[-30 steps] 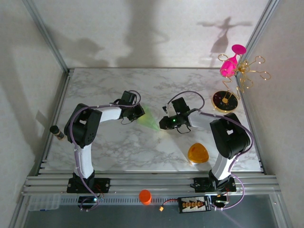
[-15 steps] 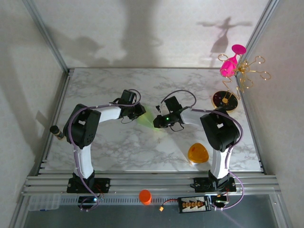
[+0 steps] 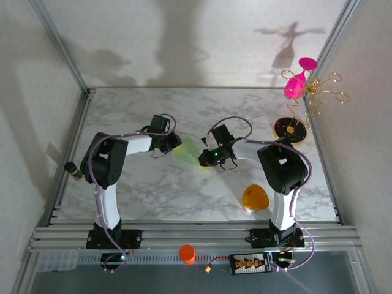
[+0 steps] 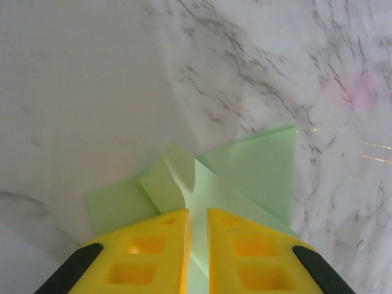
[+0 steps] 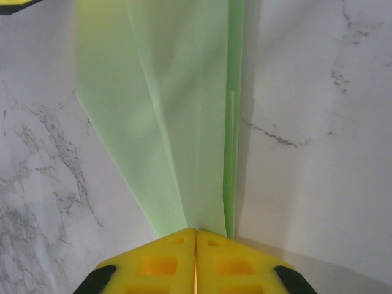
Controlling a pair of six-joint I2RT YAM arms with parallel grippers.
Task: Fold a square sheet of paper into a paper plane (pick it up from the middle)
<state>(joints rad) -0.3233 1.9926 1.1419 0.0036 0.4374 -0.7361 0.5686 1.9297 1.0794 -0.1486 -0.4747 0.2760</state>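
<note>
The paper plane (image 3: pixel 190 152) lies just above the middle of your top view, on the marble table (image 3: pixel 153 190), stretched between both arms. Your right gripper (image 5: pixel 195 234) is pressed closed on its narrow end. Your left gripper (image 4: pixel 197 215) is slightly open over the wide end, a slim gap showing green. An orange rounded-triangle object (image 3: pixel 255 198) sits lower right.

Top view: you're seeing dim, soft light, shadows stretching up the back wall (image 3: pixel 184 43) | left wrist: table (image 4: pixel 73 79) washing out white, blurring upper left | right wrist: reading sharp.
</note>
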